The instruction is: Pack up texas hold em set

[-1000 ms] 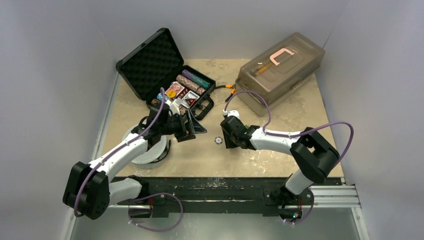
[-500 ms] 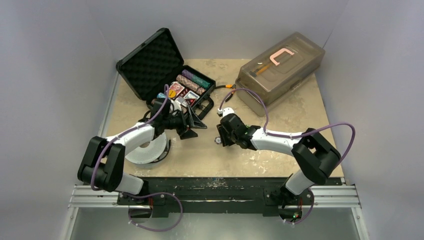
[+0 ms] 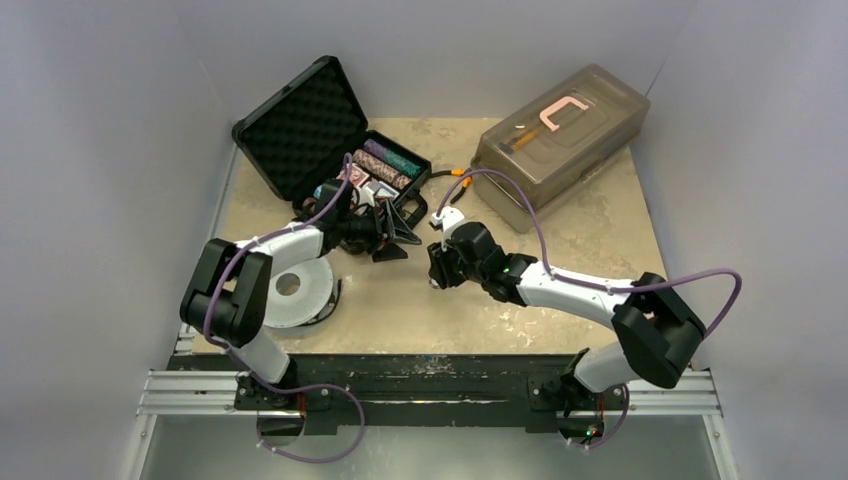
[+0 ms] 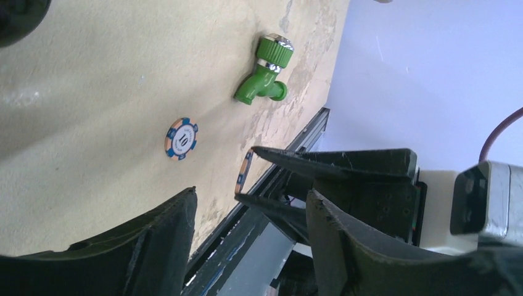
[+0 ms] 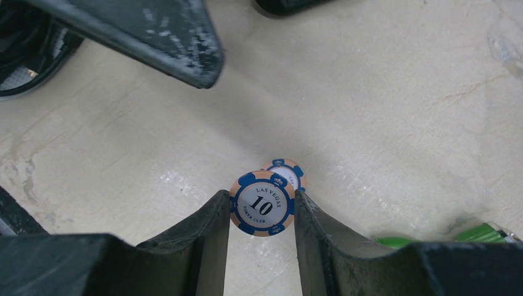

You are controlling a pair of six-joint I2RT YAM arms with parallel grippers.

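Note:
The black case (image 3: pixel 300 125) lies open at the back left, foam lid up, with rows of poker chips (image 3: pixel 385 160) and card decks inside. My right gripper (image 5: pixel 262 194) is shut on a blue-and-orange "10" chip (image 5: pixel 262 202), held upright by its edges just above the table. A second like chip (image 5: pixel 286 171) lies flat right behind it, and the left wrist view also shows this flat chip (image 4: pixel 181 138). My left gripper (image 3: pixel 396 236) hovers in front of the case, facing the right gripper (image 3: pixel 437 272). In its own view the left gripper (image 4: pixel 251 194) stands open and holds nothing.
A green toy faucet (image 4: pixel 265 77) lies on the table close to the right gripper. The large translucent grey box (image 3: pixel 560 135) sits at the back right, an orange-tipped tool (image 3: pixel 460 172) beside it. A white tape roll (image 3: pixel 290 290) lies under the left arm.
The left gripper has swung back and right toward the case front, and its jaws have narrowed. The right gripper has reached a little left and farther with the chip still held.

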